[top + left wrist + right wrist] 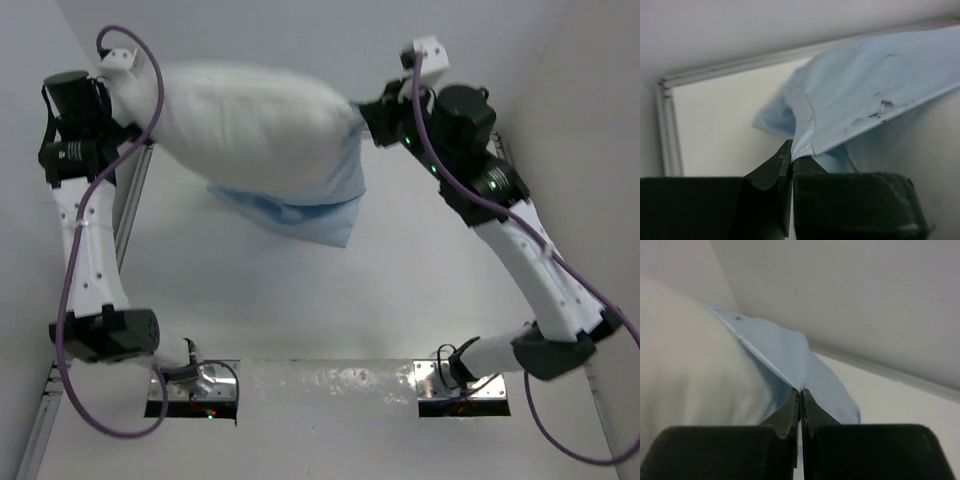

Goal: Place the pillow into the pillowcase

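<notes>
Currently the pillow hangs between the two raised arms over the far part of the table, plump and white. The left gripper is clamped on a hem of the pillowcase. The right gripper is pinched tight on another blue edge, beside the pillow. Blue cloth droops under the pillow's near right side.

White pillow partly in blue pillowcase
</notes>
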Robot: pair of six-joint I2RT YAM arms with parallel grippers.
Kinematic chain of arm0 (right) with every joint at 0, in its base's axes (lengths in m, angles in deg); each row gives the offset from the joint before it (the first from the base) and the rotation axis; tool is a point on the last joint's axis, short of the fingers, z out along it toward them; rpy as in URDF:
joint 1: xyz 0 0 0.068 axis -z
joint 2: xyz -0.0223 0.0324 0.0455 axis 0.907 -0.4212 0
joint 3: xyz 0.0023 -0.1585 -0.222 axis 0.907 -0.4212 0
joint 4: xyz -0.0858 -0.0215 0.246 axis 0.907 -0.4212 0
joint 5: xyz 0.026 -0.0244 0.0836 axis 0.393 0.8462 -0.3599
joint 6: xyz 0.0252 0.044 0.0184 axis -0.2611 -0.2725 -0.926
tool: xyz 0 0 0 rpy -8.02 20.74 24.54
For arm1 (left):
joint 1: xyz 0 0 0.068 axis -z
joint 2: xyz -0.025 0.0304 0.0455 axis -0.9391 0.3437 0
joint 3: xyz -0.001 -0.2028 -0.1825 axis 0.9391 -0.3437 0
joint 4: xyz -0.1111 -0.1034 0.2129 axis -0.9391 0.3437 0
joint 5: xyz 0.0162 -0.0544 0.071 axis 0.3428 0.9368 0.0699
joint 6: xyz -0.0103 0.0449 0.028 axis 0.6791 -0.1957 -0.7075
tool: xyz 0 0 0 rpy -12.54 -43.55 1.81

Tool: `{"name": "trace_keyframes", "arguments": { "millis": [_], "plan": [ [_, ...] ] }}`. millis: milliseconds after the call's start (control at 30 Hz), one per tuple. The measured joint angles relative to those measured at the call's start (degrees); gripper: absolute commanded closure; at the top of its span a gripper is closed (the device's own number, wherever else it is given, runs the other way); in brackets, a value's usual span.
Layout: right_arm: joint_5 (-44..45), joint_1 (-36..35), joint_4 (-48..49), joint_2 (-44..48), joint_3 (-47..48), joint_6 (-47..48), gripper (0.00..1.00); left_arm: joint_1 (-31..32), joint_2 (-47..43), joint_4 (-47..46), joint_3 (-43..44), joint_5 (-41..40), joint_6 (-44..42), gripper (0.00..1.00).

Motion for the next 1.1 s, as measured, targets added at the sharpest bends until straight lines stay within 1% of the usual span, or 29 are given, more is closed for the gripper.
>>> {"name": "trace_keyframes", "arguments": {
  "millis": [33,67,100,133,200,233,267,300,333,367,400,433,467,500,533,567,600,700,767,800,833,900,933,1000,1100],
  "plan": [
    [0.6,0.0,-0.8,4.5,-6.6,0.0,1.0,0.0,-3.4,2.1,-3.7,1.2,0.0,1.0],
    [1.2,0.1,-2.7,7.2,-9.7,0.0,1.0,0.0,-5.3,4.5,-4.9,3.0,0.0,1.0],
    [1.7,0.3,-4.7,8.2,-10.3,0.1,1.0,0.0,-6.0,7.4,-4.4,5.2,-0.3,1.0],
    [1.9,0.7,-6.2,7.4,-8.0,0.2,1.0,0.0,-5.5,10.0,-2.5,6.3,-0.7,1.0],
    [1.7,1.1,-7.9,2.1,3.5,0.2,1.0,-0.2,-0.2,16.3,8.9,8.6,-1.7,1.0],
    [1.4,1.3,-7.2,-0.1,8.5,0.1,1.0,-0.2,3.8,19.8,17.4,9.2,-2.1,1.0],
    [0.9,1.4,-6.1,-2.0,13.8,-0.1,1.0,-0.3,7.6,21.6,25.4,9.0,-2.3,1.0],
    [0.3,1.4,-4.7,-2.4,16.2,-0.3,1.0,-0.6,8.9,20.5,29.0,8.3,-2.4,1.0],
    [-0.3,1.4,-1.8,-0.9,16.2,-0.6,1.0,-1.2,7.3,17.6,27.9,7.0,-2.7,1.0],
    [-0.9,1.3,1.0,2.3,13.6,-0.7,1.0,-1.8,4.0,14.5,24.1,6.0,-2.7,1.0],
    [-1.1,1.3,5.6,7.3,6.9,-0.9,1.0,-2.5,-2.6,8.5,14.8,4.5,-2.4,1.0],
    [-0.4,1.2,8.9,12.5,0.1,-0.9,1.0,-3.0,-8.5,5.2,7.0,3.4,-2.5,1.0],
    [0.5,1.2,10.4,17.0,-5.8,-0.9,1.0,-3.3,-12.9,5.1,1.9,3.0,-2.3,1.0],
    [2.0,1.2,11.8,20.9,-10.6,-0.8,1.0,-3.4,-15.3,6.3,-2.1,2.5,-2.3,1.0],
    [2.3,1.2,12.5,22.3,-12.7,-0.8,1.0,-3.3,-16.7,7.5,-2.8,2.6,-2.3,1.0],
    [2.3,1.4,13.1,22.0,-13.6,-0.9,1.0,-3.3,-17.4,9.2,-3.3,2.9,-2.8,1.0],
    [1.4,1.3,13.6,20.9,-14.3,-1.1,1.0,-3.3,-16.4,9.0,-3.1,3.4,-3.1,1.0],
    [-2.1,-0.8,13.2,13.4,-16.8,-1.2,1.0,-2.8,-13.5,6.0,-4.1,5.2,-3.4,1.0],
    [-3.4,-4.5,12.6,6.7,-20.0,0.3,0.91,-1.9,-11.8,4.9,-7.6,5.0,-3.7,1.0],
    [-3.9,-6.2,12.1,3.4,-22.0,1.2,0.84,-1.5,-11.8,5.2,-9.0,5.1,-4.0,1.0],
    [-4.8,-7.5,11.1,0.6,-23.6,1.9,0.74,-1.1,-12.1,5.8,-9.6,5.2,-4.6,1.0],
    [-7.2,-9.7,9.2,-4.1,-26.0,3.1,0.63,-0.8,-13.4,5.9,-9.7,5.2,-5.8,1.0],
    [-8.3,-10.6,8.5,-5.6,-26.7,3.8,0.5,-0.7,-14.4,5.7,-9.7,5.2,-6.3,1.0],
    [-9.9,-12.5,8.2,-6.5,-27.1,5.1,0.35,-0.7,-16.8,5.3,-9.7,5.8,-7.2,1.0],
    [-10.9,-15.7,12.6,-5.3,-27.1,7.3,0.27,-0.5,-19.5,4.5,-9.8,8.0,-6.9,1.0]
  ]
}}
